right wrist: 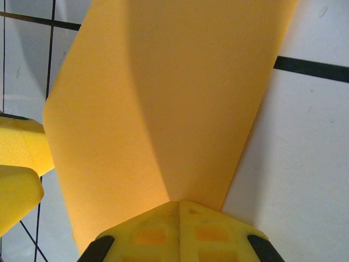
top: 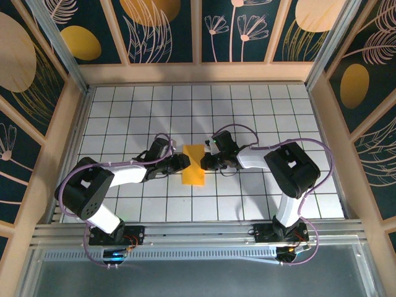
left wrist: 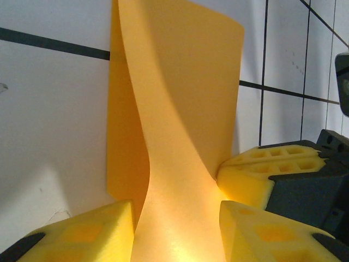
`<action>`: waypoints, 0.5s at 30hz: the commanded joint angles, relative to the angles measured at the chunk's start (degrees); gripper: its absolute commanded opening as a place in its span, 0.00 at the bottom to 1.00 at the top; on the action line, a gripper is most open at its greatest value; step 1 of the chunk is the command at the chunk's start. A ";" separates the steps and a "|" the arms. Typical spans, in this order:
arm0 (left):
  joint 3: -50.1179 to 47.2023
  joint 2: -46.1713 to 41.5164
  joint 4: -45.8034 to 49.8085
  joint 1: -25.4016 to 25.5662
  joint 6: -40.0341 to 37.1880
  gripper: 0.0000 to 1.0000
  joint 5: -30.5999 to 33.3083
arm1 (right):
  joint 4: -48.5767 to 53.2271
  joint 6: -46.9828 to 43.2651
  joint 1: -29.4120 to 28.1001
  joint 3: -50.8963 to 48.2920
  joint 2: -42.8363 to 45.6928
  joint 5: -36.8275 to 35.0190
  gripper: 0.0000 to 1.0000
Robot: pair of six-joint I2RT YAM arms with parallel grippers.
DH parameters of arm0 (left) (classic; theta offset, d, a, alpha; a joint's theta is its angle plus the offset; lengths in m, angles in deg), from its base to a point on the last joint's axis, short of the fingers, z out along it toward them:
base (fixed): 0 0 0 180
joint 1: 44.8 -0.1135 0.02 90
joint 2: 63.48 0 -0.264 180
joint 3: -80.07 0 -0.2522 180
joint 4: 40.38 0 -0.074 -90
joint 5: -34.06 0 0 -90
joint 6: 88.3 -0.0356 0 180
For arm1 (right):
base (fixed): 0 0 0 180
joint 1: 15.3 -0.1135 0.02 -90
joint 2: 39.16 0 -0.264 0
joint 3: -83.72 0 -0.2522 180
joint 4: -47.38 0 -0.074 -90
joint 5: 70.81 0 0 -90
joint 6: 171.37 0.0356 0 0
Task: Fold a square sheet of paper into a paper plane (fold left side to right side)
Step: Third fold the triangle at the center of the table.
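Left wrist view: limp, light square sheet of paper (left wrist: 180, 109), edge-pinched by clenched right gripper (left wrist: 226, 173), bows through released left gripper (left wrist: 177, 237).

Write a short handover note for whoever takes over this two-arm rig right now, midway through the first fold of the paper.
Right gripper: shut on an edge of the square sheet of paper.
Left gripper: jaws apart, with the raised part of the sheet passing between them, not pinched.
Paper: on the table, between the two grippers, its left side curled over toward the right and bowed up, not creased.
Done: left side lifted and brought across.
Left: line up the edges, press the crease flat, then make the remaining plane folds.
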 commanded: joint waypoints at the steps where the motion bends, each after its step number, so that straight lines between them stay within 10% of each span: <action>1: -0.06 -0.91 0.16 0.19 -0.50 0.44 0.17 | 5.63 -1.61 0.93 -1.24 0.34 -3.99 0.00; 15: 3.14 3.13 0.13 0.20 -4.03 0.44 -1.05 | 5.78 -1.83 1.06 -1.51 0.87 -3.99 0.00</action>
